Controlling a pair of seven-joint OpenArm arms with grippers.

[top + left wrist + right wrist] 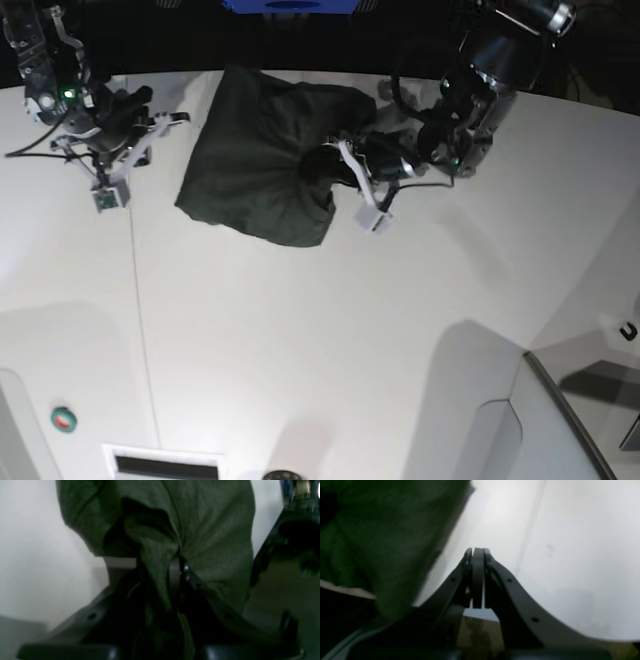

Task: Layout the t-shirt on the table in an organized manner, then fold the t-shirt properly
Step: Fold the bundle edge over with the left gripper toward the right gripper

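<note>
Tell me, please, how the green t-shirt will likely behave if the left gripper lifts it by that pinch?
Probably floppy: the t-shirt lies bunched and creased on the table. The left gripper pinches one fold, so the rest should hang and drag. It looks thin, likely light.

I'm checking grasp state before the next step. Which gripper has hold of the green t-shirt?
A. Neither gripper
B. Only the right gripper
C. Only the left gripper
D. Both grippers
C. The left gripper is pinched on a fold of the t-shirt, while the right gripper is shut on nothing beside the cloth over the bare table.
</note>
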